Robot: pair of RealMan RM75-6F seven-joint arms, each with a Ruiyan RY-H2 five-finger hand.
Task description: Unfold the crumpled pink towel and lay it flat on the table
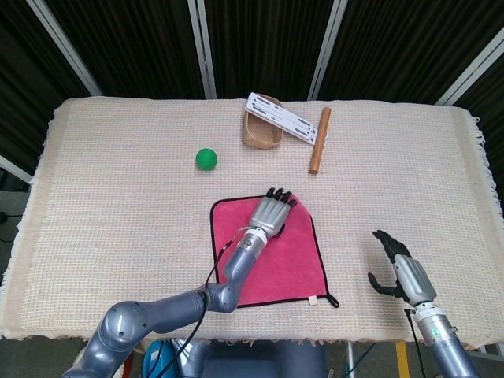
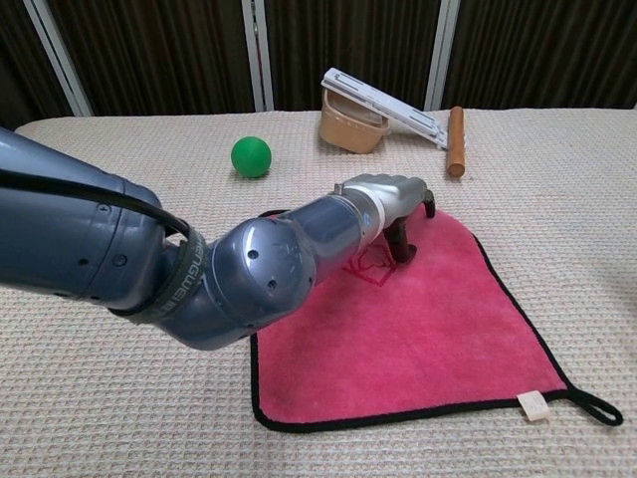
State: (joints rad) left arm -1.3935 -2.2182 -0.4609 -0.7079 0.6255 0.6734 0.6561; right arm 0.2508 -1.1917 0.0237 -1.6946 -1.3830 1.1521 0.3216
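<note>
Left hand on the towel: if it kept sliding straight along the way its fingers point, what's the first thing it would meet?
The left hand points up-right across the pink towel; past its far edge lies bare table, then probably the wooden rolling pin, though the exact line is uncertain.

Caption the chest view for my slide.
Left hand presses fingertips on the far part of the flat pink towel.

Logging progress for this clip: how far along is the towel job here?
Nearly done. The towel already lies spread flat on the table, except for its far right corner, which is folded under. In hand: the left hand rests fingers-down on the towel's far corner, apparently smoothing it. Left: unfold that corner, then lift that hand away. The right hand hovers open off the towel.
</note>
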